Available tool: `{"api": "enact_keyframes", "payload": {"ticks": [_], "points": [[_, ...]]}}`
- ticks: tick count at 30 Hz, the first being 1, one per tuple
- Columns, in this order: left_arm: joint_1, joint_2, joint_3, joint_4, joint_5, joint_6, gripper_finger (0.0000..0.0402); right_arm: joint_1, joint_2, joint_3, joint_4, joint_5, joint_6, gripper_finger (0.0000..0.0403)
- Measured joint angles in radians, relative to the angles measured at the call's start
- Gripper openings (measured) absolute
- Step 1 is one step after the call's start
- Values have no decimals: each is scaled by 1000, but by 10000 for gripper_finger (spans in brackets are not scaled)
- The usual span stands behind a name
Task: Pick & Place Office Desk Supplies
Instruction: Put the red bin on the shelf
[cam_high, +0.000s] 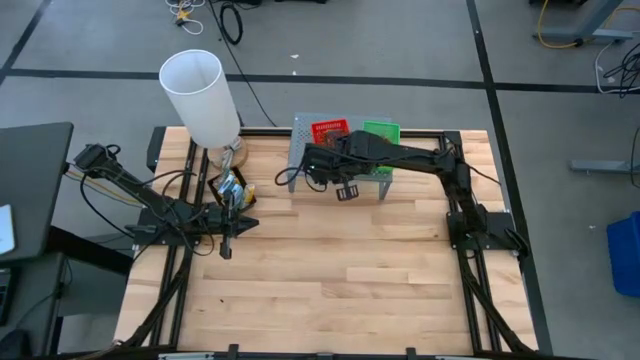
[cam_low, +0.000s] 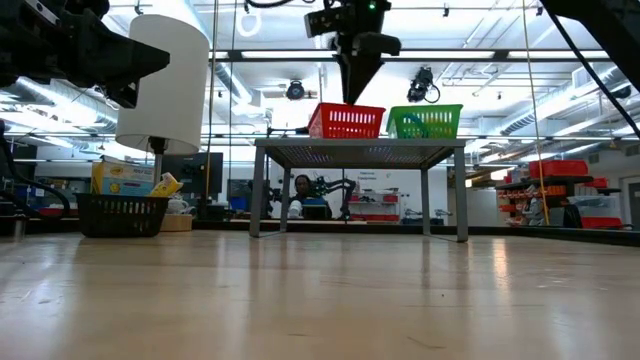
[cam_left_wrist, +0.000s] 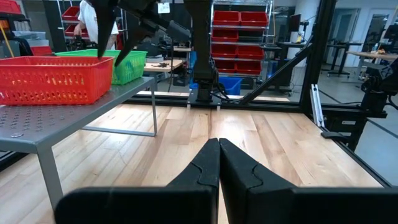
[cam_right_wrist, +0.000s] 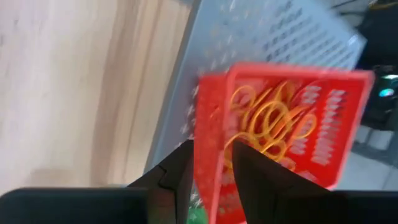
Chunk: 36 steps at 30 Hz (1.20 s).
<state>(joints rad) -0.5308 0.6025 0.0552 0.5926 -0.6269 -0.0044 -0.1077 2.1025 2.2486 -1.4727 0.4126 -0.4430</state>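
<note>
A red mesh tray (cam_high: 329, 130) and a green mesh tray (cam_high: 380, 132) stand side by side on the grey perforated stand (cam_high: 300, 152) at the table's far side. Orange rubber bands (cam_right_wrist: 270, 124) lie in the red tray (cam_right_wrist: 323, 155). My right gripper (cam_right_wrist: 212, 162) hangs above the red tray's edge, pointing steeply down, open, with nothing between its fingers; the low view shows it (cam_low: 357, 95) just over the tray (cam_low: 346, 121). My left gripper (cam_left_wrist: 219, 152) waits shut and level at the table's left (cam_high: 250, 222).
A black basket (cam_low: 122, 213) holding a yellow-green crayon box (cam_low: 125, 177) and packets stands at the far left, under the tall white lampshade (cam_high: 200, 95). Bare wooden tabletop (cam_high: 340, 280) stretches toward the near edge. A person sits in the room beyond the stand (cam_low: 300, 190).
</note>
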Motion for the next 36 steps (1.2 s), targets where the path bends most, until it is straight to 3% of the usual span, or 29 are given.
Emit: {"api": "enact_keyframes", "payload": {"ticks": [5,11,19,26,31,36], "points": [[0,0,0,0,0,0,5,23,0,0,110,25,-68,101],[0,0,0,0,0,0,5,9,0,0,275,-16,-181,10],[0,0,0,0,0,-6,5,-121,0,0,419,-188,-223,3],[0,0,0,2,0,-6,5,-197,22,0,410,-334,-220,2],[0,0,0,7,0,4,5,-197,46,0,394,-333,-242,1],[0,0,0,12,0,9,5,-190,61,0,361,-245,-258,1]]}}
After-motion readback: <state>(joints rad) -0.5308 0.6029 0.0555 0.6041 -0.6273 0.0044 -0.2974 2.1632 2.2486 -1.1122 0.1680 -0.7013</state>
